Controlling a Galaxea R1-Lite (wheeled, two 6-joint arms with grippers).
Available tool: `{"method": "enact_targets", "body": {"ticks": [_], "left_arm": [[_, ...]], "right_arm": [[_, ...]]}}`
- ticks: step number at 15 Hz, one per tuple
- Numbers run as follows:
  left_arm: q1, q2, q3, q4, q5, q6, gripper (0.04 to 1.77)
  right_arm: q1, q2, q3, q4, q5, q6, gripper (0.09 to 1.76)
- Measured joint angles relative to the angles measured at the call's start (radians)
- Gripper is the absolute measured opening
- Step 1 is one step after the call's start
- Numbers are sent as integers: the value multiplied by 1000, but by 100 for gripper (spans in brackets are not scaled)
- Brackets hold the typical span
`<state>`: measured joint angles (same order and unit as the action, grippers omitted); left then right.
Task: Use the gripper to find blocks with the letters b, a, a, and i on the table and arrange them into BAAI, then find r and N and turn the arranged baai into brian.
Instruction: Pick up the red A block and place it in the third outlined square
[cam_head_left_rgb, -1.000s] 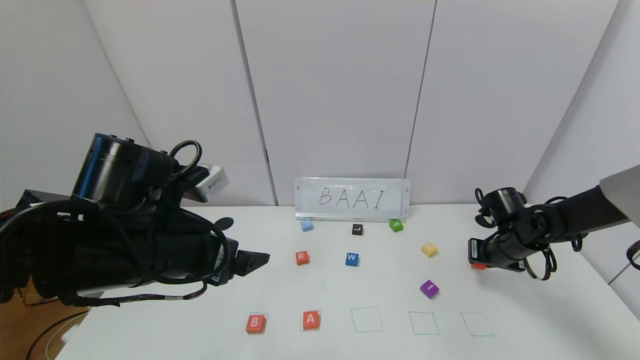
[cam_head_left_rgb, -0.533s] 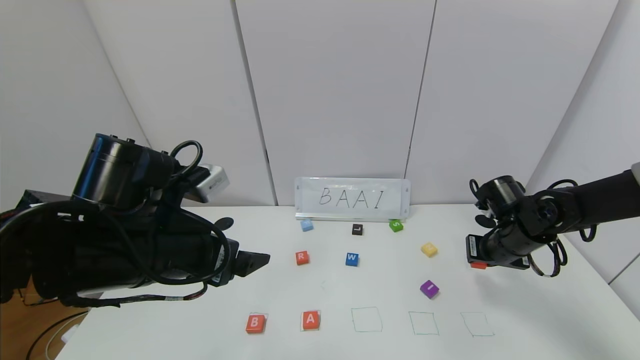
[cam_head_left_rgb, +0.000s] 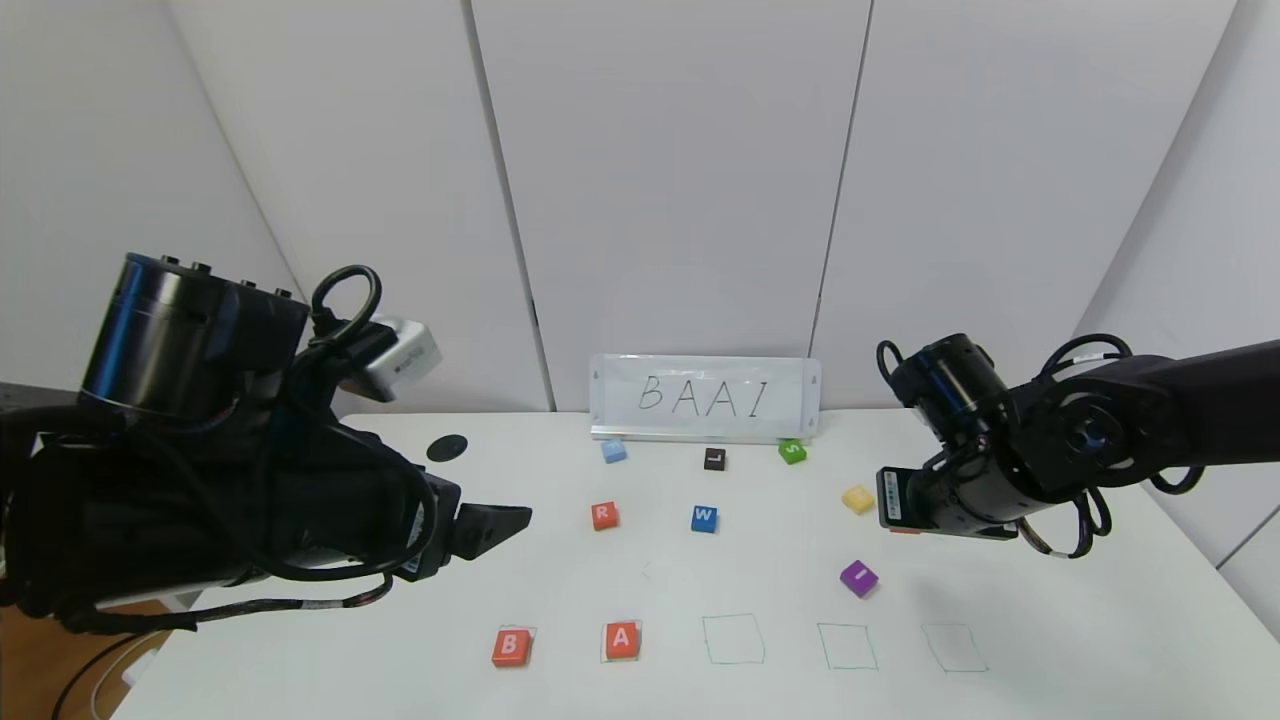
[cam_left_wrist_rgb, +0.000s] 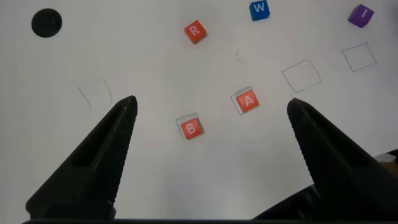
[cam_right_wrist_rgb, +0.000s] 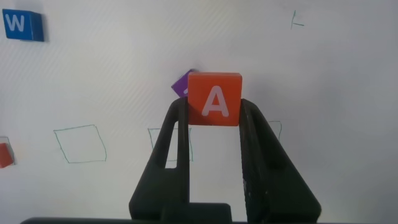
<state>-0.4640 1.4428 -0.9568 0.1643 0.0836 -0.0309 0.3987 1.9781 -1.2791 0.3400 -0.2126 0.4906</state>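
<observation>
Right gripper has swung in from the table's right edge toward the middle, now lifted above the surface beside the yellow cube; left arm has pulled back slightly. Right claw is clamped on an orange-red A block, black fingers pressing its two sides, white letter facing the wrist camera. Head view hides that block almost fully behind the gripper body; only the right wrist view shows the letter. Left gripper hovers over the table's near-left part, jaws spread wide, holding nothing. Left wrist view shows B block and a second A block sitting in pen-drawn squares along the near edge; three more squares stand unfilled. Purple I block sits further back toward the right, r mid-table left of the blue W cube. Table is smooth matte white with a black round hole near the far-left corner.
</observation>
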Motion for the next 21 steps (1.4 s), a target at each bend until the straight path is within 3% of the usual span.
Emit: {"method": "enact_targets", "body": {"ticks": [4,7,15,21], "left_arm": [[7,-45,2,0,30,22,172],[7,-52,-2,-5,40,20,172],[2,-63,-7,-1,52,19,172],[-35,-77,2,0,84,19,172]], "right_arm": [[77,-44,25,45,-14,7,54],[142,-62,30,83,-19,84,54],[273,-53,30,72,-40,206,54],[342,-15,32,64,-51,225,54]]}}
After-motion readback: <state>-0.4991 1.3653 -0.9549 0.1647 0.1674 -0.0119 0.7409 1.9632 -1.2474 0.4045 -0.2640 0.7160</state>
